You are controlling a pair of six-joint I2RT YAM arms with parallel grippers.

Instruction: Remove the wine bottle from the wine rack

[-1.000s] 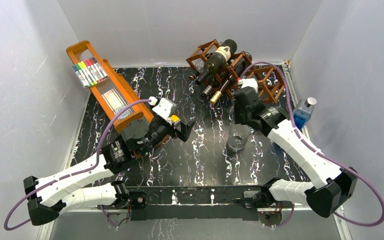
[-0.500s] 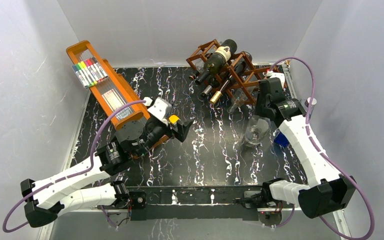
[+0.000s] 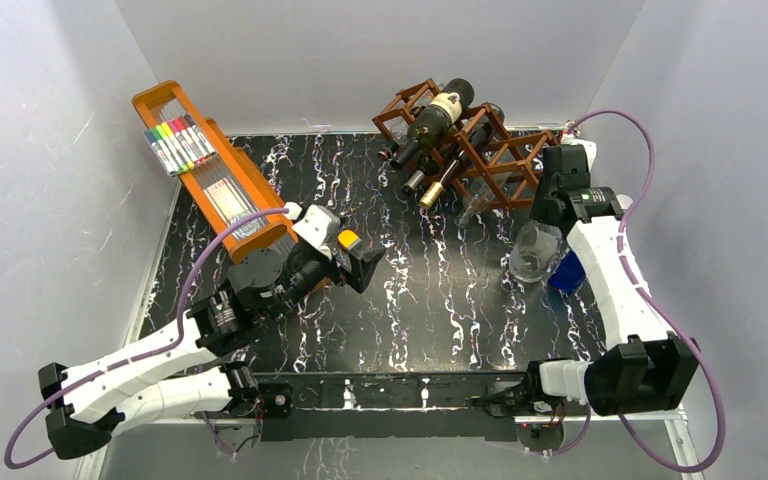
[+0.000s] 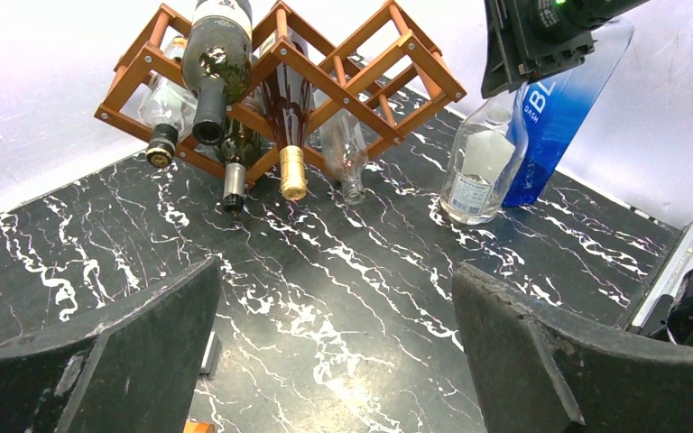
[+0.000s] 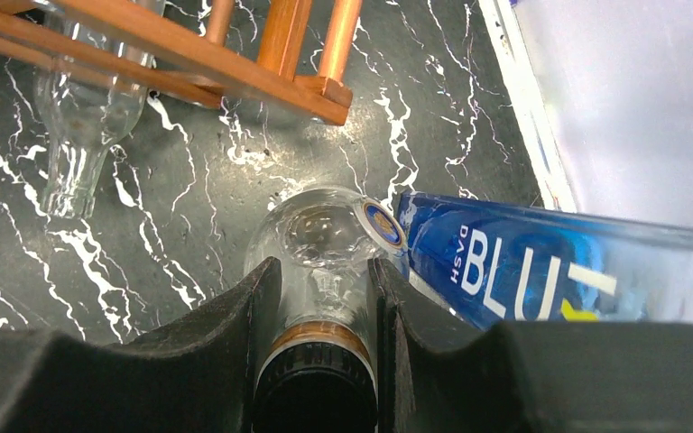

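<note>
My right end effector (image 5: 322,271) is clamped on the clear bottle (image 5: 320,225) by the neck. It's out of the wine rack (image 5: 189,54), just off the right end (blue bottle (image 5: 523,266) right beside it). Reckon it's set-down time: lower onto the counter (image 5: 144,271), then release. My left end effector (image 4: 334,271) gapes wide, empty.

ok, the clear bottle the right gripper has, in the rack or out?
Out. The right gripper is shut on the clear bottle by its neck, upright beside the blue bottle, apart from the wine rack.
</note>
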